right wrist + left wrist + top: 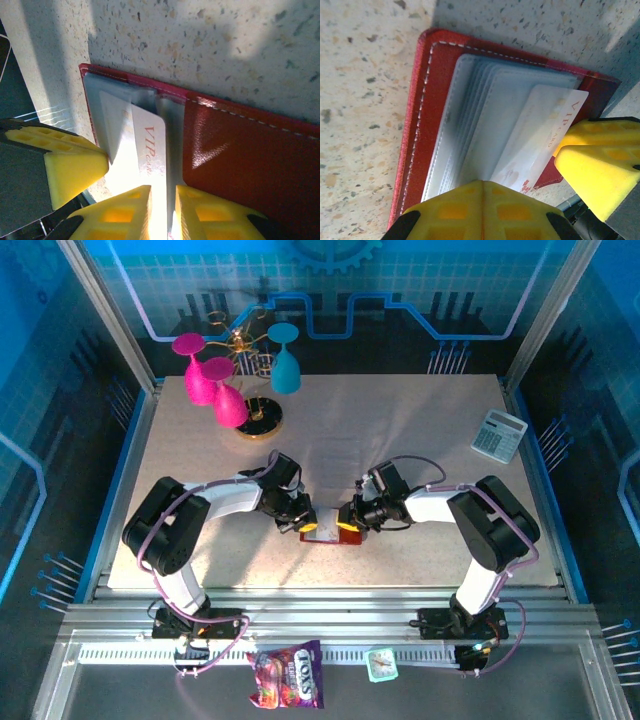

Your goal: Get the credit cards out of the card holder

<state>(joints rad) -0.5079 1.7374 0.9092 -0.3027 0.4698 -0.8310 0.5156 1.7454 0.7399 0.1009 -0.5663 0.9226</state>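
1. Table (400, 440): a flat, matte, pale stone-like top with fine dark and tan speckles. It carries all the items below.
2. Calculator (498, 435): a grey-white rectangular body with rows of keys. It lies near the far right corner, well apart from the work area.
3. Card holder (427, 100) (240, 150) (322, 536): glossy red leather-like covers with white stitching along rounded edges. It lies open and flat on the table between the two arms, near the front edge.
4. Sleeves (485, 115): a fanned stack of translucent, frosted plastic pockets with rounded corners, fixed inside the holder.
5. Credit card (545, 125) (150, 145): a thin, whitish, glossy rectangle with "VIP" in reddish-gold print. It lies skewed across the sleeves; one end is hazed under a sleeve and the other stops short of the holder's edge.
6. Right gripper (162, 192) (345, 520): yellow ribbed wedge pads, part open around the exposed end of the credit card, which passes between them.
7. Left gripper (482, 186) (305, 523): identical yellow pads, closed seam to seam, with the tips over the sleeves' near edge. Whether a sleeve is pinched cannot be determined.
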